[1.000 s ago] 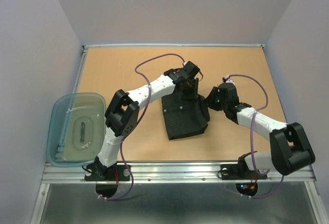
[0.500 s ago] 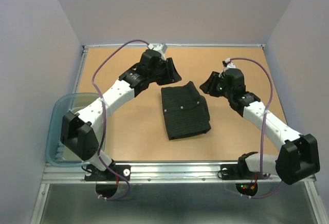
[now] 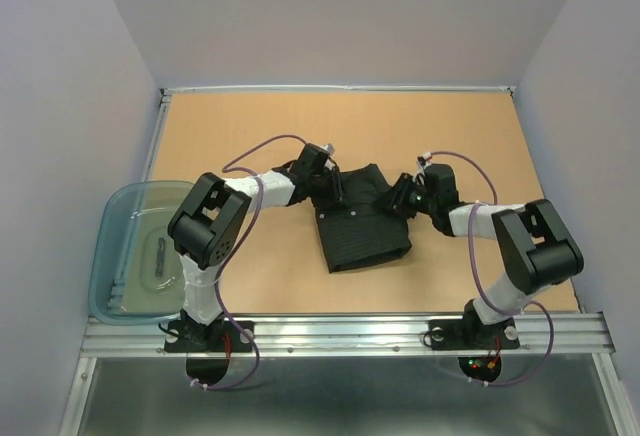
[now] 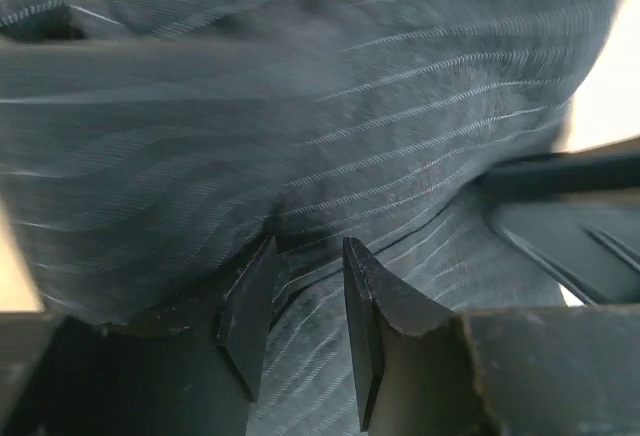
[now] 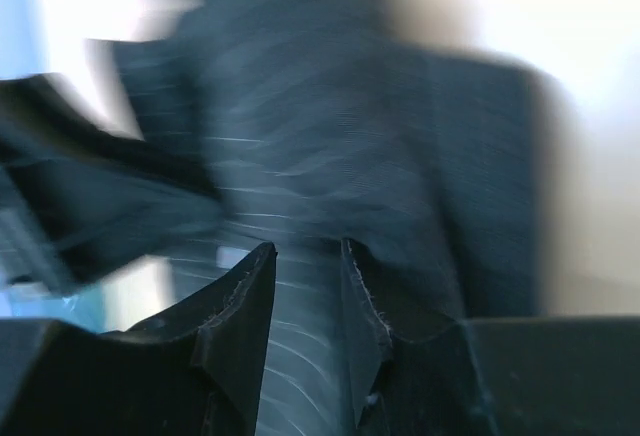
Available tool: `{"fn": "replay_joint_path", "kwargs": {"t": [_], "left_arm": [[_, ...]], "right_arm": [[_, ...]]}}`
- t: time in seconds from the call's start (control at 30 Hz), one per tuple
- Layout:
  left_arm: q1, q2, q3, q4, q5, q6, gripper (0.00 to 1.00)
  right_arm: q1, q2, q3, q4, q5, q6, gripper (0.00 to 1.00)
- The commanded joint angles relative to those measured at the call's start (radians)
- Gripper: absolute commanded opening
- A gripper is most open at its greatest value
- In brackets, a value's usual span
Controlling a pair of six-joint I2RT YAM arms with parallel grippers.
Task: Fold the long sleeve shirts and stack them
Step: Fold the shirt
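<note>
A black pinstriped long sleeve shirt point(image 3: 362, 234) lies folded into a compact rectangle at mid-table. My left gripper point(image 3: 334, 188) is down at its far left corner and my right gripper point(image 3: 401, 199) at its far right corner. In the left wrist view the jaws point(image 4: 305, 246) stand narrowly apart with a fold of striped cloth point(image 4: 400, 106) filling the gap. The right wrist view is blurred; there too the jaws point(image 5: 305, 248) stand apart over the same cloth point(image 5: 300, 136). Each gripper looks part open at the shirt.
A translucent blue-grey plastic tub point(image 3: 112, 246) sits at the table's left edge beside the left arm's base, with a small dark item inside. Grey walls enclose the table on three sides. A metal rail runs along the near edge.
Half a second ago both grippers were lifted clear of the shirt, one above its far edge and the other just off its right side. Both have come back in and down onto the shirt's far corners.
</note>
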Motion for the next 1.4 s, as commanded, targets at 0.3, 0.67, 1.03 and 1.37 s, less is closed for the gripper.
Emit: {"fn": "replay_joint_path", "kwargs": {"t": [0.3, 0.67, 1.03, 1.37], "left_arm": [[0.022, -0.155, -0.041, 0.109, 0.009, -0.001, 0.45], [0.089, -0.102, 0.047, 0.084, 0.013, 0.017, 0.44], [0.175, 0.091, 0.090, 0.139, 0.081, 0.024, 0.43], [0.227, 0.081, 0.035, 0.191, 0.151, 0.008, 0.42]], "right_arm": [[-0.062, -0.076, 0.094, 0.004, -0.108, -0.063, 0.39], [-0.010, 0.110, 0.369, 0.100, -0.208, 0.025, 0.40], [-0.079, 0.396, 0.405, 0.140, -0.125, 0.002, 0.39], [-0.168, 0.421, 0.406, 0.138, -0.245, 0.019, 0.39]]}}
